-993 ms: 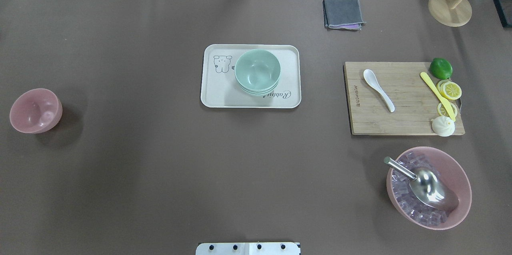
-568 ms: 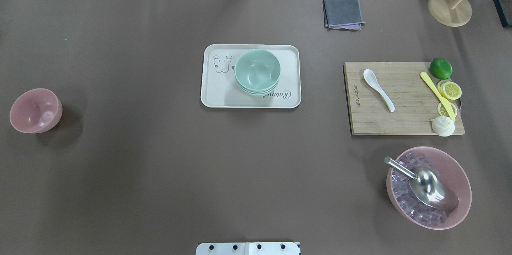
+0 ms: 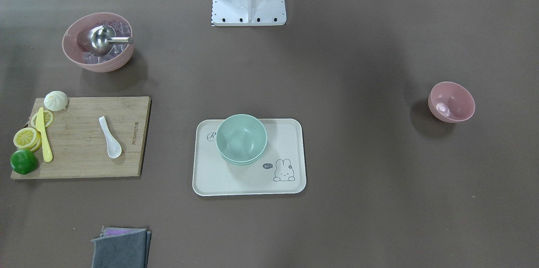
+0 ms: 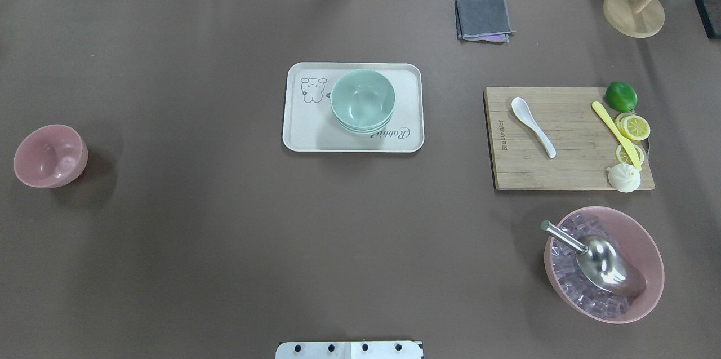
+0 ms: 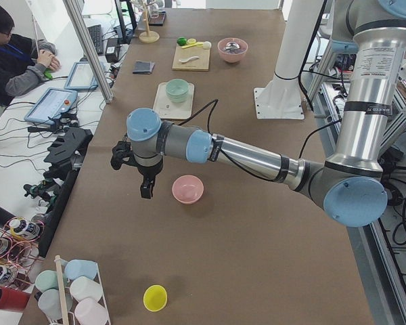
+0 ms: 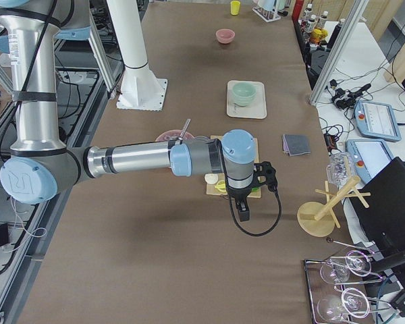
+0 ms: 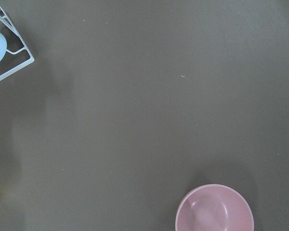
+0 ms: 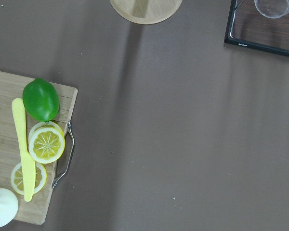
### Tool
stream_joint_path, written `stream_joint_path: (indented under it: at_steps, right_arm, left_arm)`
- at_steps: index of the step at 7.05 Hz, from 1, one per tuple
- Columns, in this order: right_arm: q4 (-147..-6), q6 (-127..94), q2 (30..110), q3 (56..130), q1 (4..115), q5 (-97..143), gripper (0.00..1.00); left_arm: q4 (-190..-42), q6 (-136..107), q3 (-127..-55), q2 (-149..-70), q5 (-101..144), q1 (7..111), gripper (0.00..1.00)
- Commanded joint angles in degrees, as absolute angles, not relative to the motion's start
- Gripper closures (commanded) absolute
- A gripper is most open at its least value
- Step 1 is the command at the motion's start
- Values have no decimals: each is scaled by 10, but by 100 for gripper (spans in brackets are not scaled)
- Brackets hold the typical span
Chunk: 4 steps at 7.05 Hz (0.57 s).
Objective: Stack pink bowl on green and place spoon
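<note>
A small pink bowl [image 4: 50,156] stands alone at the table's left end; it also shows in the front view [image 3: 451,102] and at the bottom of the left wrist view [image 7: 215,208]. Stacked green bowls [image 4: 362,101] sit on a cream tray [image 4: 304,136] at the middle. A white spoon [image 4: 533,127] lies on a wooden cutting board [image 4: 569,167]. My left gripper [image 5: 147,186] hangs above the table beside the pink bowl [image 5: 188,189]. My right gripper [image 6: 243,209] hangs past the board's end. Both show only in side views, so I cannot tell whether they are open or shut.
A large pink bowl [image 4: 604,264] holds ice cubes and a metal scoop. A lime [image 4: 621,96], lemon slices, a yellow knife [image 4: 615,134] and a bun sit at the board's right. A grey cloth [image 4: 483,18] and a wooden stand [image 4: 633,11] are at the back.
</note>
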State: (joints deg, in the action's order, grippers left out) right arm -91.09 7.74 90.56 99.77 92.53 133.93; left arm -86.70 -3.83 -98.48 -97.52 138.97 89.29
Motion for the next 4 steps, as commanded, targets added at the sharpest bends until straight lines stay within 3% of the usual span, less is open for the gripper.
stream_joint_path:
  at_steps: [1,4]
  right_arm:
    - [-911,72,906,998,923,1353,0]
    - [-911,39,897,995,895,1372,0]
  left_arm:
    - [-911,-46,-991,-971,1395,893,1]
    - [-907,-39,-962,-1003,1387,845,1]
